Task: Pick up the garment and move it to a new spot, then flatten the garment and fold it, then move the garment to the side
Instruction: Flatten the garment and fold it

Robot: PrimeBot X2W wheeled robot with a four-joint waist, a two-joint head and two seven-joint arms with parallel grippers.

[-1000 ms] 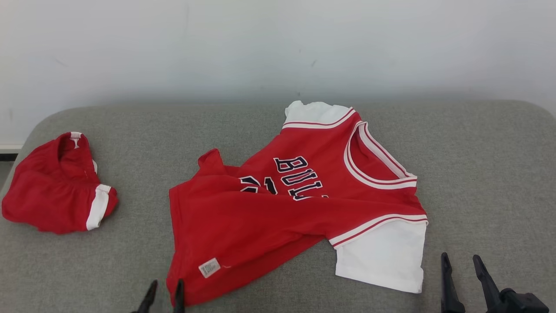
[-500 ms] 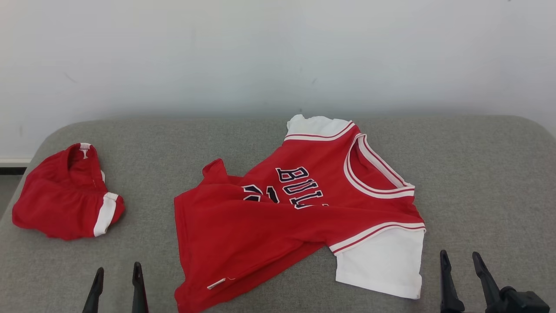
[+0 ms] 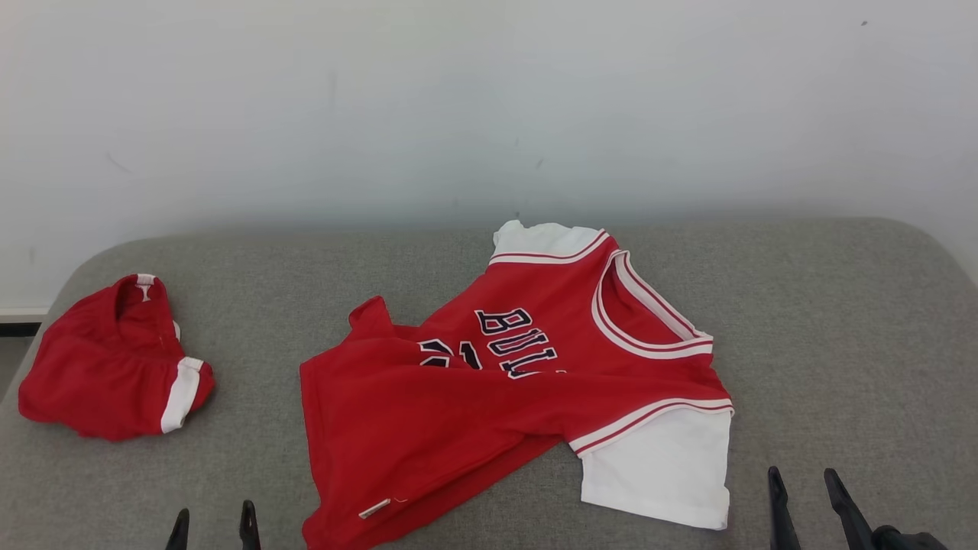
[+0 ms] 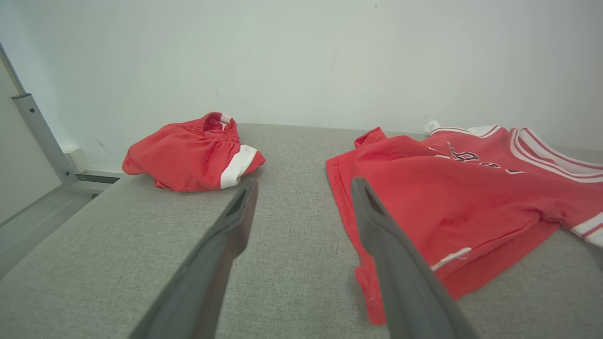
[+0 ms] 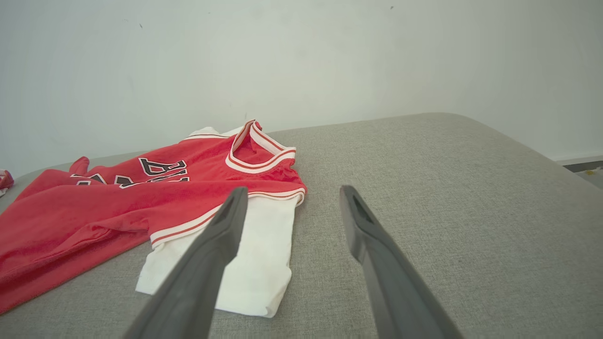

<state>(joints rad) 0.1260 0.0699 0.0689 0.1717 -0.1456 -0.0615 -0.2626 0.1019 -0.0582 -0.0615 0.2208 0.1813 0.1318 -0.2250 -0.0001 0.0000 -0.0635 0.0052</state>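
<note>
Red jersey [image 3: 489,412] rumpled at ctr of gray cushion [image 3: 840,344], red shorts [image 3: 107,382] far left, L gripper [image 3: 214,510] wide, empty, beside hem, R gripper [image 3: 801,473] wide, empty, near white sleeve

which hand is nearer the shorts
Left. The left hand is right of the shorts, nearer the robot; the right hand is away on the jersey's other side.
</note>
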